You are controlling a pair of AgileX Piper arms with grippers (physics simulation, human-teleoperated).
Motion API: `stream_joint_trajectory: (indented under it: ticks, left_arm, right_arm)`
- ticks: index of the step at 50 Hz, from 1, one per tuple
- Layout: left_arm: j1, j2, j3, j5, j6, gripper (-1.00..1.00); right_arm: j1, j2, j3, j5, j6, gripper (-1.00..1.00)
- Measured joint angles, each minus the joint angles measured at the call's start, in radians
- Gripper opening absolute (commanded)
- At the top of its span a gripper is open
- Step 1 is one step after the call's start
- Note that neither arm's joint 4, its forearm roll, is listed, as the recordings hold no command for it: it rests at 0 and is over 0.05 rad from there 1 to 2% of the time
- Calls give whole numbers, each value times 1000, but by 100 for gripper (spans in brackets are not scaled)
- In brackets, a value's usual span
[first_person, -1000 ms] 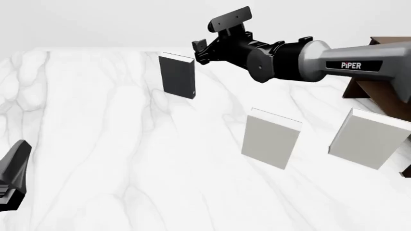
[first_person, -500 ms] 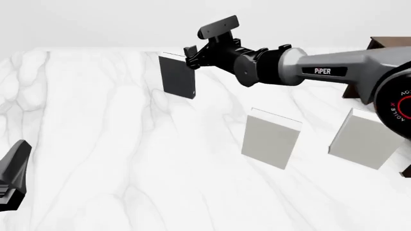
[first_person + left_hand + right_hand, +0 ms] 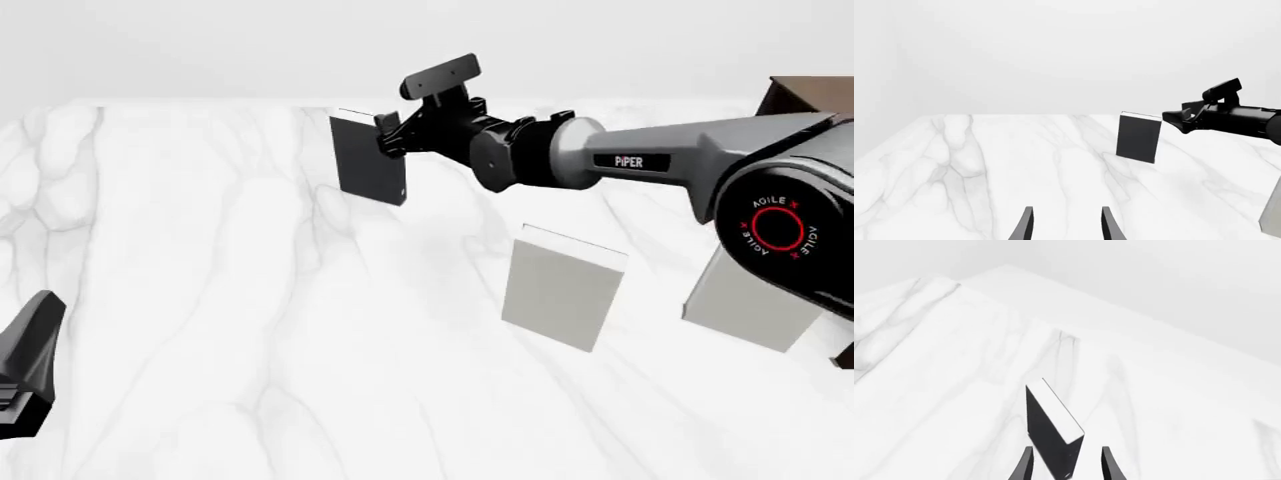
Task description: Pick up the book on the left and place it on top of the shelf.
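**Right claw open at the top of the black book**

We find a white marbled tabletop (image 3: 227, 300) carrying all items. The right arm (image 3: 667, 160) reaches in from the right side and stretches across toward the far left. The shelf (image 3: 801, 95) shows only as a dark brown corner at the right edge of the front view, mostly hidden behind the arm. Two pale books stand upright on the near right: one (image 3: 563, 287) in the middle, the other (image 3: 747, 300) partly covered by the arm's base.

The book (image 3: 368, 157), black with white page edges, stands upright on the tabletop at the far left of the row, well apart from the pale pair and from the shelf.

The right claw (image 3: 390, 130) is at the book's upper right edge. In the right wrist view its fingers (image 3: 1026, 465) stand apart, one on each side of the book's top end (image 3: 1054, 432); we cannot tell whether either finger touches the cover.

The left claw (image 3: 1066, 227) sits low at the near left, fingers spread, gripping nothing, well apart from the book (image 3: 1139, 137).
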Motion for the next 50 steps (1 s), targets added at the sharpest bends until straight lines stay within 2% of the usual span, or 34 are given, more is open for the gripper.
stream_joint_trajectory:
  ticks: [50]
  left_arm:
    - [0,0,0,0,0,100]
  right_arm:
    - [-18,219,-206,65,1,100]
